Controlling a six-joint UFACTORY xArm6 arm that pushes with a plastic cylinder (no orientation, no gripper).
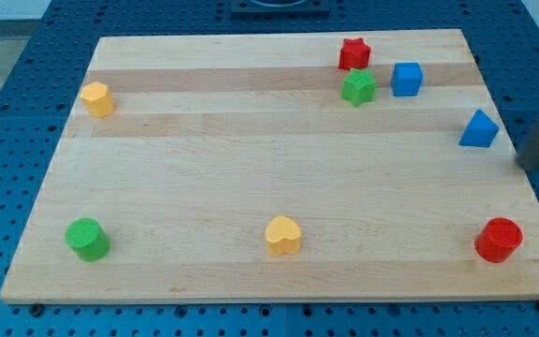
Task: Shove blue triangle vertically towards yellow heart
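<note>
The blue triangle [479, 129] lies near the board's right edge, in the upper half of the view. The yellow heart [284, 235] lies near the bottom edge, around the middle, far to the lower left of the triangle. My rod shows as a blurred dark streak at the view's right edge. My tip [531, 168] is just right of and slightly below the blue triangle, apart from it, at the board's right edge.
A red star [354, 53], a green star [358, 87] and a blue cube [406, 79] cluster at the top right. A red cylinder [499, 240] is at bottom right, a green cylinder [87, 239] at bottom left, a yellow block [97, 98] at upper left.
</note>
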